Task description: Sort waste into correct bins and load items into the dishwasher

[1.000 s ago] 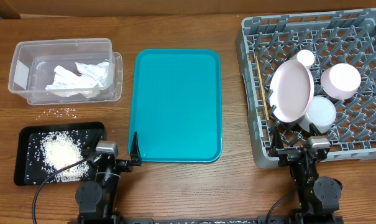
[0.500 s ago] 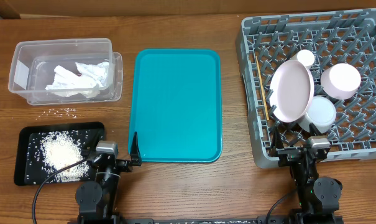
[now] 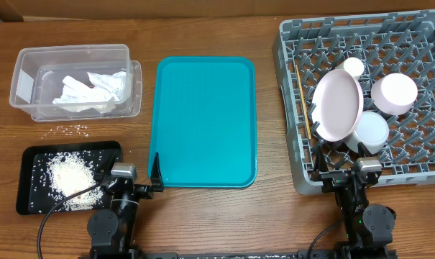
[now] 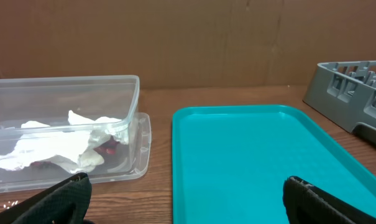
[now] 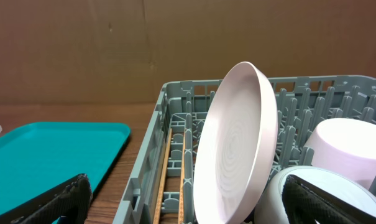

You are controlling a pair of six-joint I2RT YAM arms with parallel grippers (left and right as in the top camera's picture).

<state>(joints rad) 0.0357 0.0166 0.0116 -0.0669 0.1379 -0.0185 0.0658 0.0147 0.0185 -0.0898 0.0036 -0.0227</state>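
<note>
Crumpled white napkins point(image 3: 88, 90) lie in the clear tub point(image 3: 26, 108), with a red scrap point(image 4: 108, 147) among them in the left wrist view. Rice point(image 3: 70, 176) fills the black tray point(image 3: 30, 155); a few grains point(image 3: 71, 130) lie on the table. The grey rack point(image 3: 289, 108) holds the upright white plate point(image 3: 337, 104), the pink-white bowl point(image 3: 394, 93), a grey bowl point(image 3: 370, 132), the small cup point(image 3: 354, 66) and chopsticks point(image 3: 301, 101). My left gripper point(image 4: 188, 202) is open and empty at the teal tray's near edge. My right gripper point(image 5: 188, 202) is open and empty before the rack.
The teal serving tray point(image 3: 205, 122) lies bare in the middle of the table. The tub's lid sits under the tub point(image 4: 144, 134). A brown cardboard wall stands behind the table.
</note>
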